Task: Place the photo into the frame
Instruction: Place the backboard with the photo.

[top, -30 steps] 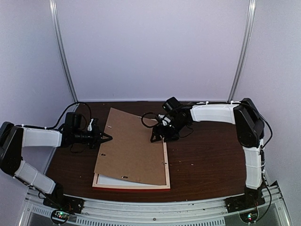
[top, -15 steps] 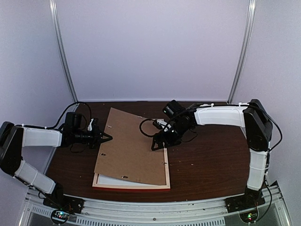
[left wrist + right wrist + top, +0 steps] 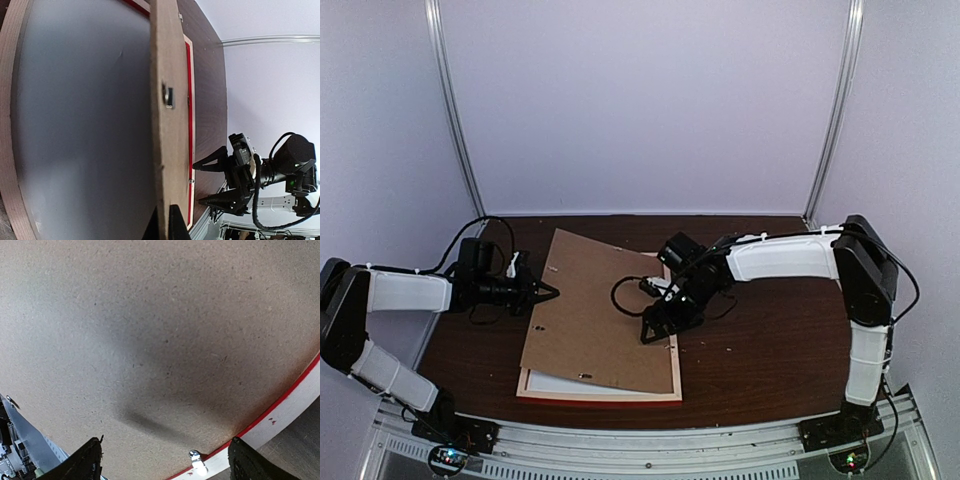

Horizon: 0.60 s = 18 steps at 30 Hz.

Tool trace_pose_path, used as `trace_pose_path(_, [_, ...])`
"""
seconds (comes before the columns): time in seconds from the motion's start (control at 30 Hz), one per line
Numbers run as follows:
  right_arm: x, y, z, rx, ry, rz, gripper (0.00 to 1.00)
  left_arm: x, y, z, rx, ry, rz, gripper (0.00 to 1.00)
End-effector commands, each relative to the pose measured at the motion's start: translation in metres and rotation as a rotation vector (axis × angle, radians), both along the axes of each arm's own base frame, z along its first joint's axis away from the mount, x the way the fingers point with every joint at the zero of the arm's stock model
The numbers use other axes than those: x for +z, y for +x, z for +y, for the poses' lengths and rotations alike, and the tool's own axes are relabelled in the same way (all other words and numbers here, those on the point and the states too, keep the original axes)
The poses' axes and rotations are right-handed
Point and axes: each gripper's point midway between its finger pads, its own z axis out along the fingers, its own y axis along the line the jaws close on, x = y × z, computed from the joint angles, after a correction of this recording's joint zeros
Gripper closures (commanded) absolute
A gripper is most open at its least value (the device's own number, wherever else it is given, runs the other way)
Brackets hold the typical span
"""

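The frame (image 3: 674, 372) lies back-up on the table, with pale rails and a red edge (image 3: 189, 100). A plain brown backing board (image 3: 600, 310) slants over it, its left edge raised. My left gripper (image 3: 550, 292) is shut on that raised edge, pinching the board (image 3: 167, 125) between its fingers (image 3: 176, 226). Under the board a pale grey-white sheet (image 3: 85, 125) lies inside the frame; I cannot tell whether it is the photo. My right gripper (image 3: 658, 325) hangs open just above the board's right edge (image 3: 150, 315), beside the frame's rail (image 3: 285, 410), holding nothing.
A small metal turn clip (image 3: 196, 462) sits on the frame's rail between my right fingertips. Dark wooden table (image 3: 760, 340) lies bare to the right of the frame. Cables (image 3: 630, 290) loop from the right wrist over the board. Walls close the back.
The right gripper has moved toward the near end of the frame's right side, staying low over the board's right edge. The left gripper and the raised board have not moved.
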Motion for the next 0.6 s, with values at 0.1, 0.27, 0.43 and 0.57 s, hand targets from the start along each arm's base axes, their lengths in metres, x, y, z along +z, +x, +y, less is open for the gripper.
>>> trace_pose_path(0.1, [0.003,-0.019,-0.003,0.022,-0.020,0.004,0.13,-0.039,-0.009,0.012,0.016,0.152,0.055,1.00])
trace_pose_path(0.27, [0.001,-0.027,-0.006,0.024,-0.041,0.012,0.13,-0.039,-0.011,0.013,0.016,0.151,0.055,1.00])
trace_pose_path(0.43, [0.001,-0.035,-0.007,0.024,-0.059,0.020,0.13,-0.039,-0.012,0.014,0.020,0.160,0.054,1.00])
trace_pose_path(0.57, [-0.001,-0.038,-0.008,0.017,-0.073,0.026,0.14,-0.041,-0.013,0.015,0.022,0.162,0.056,1.00])
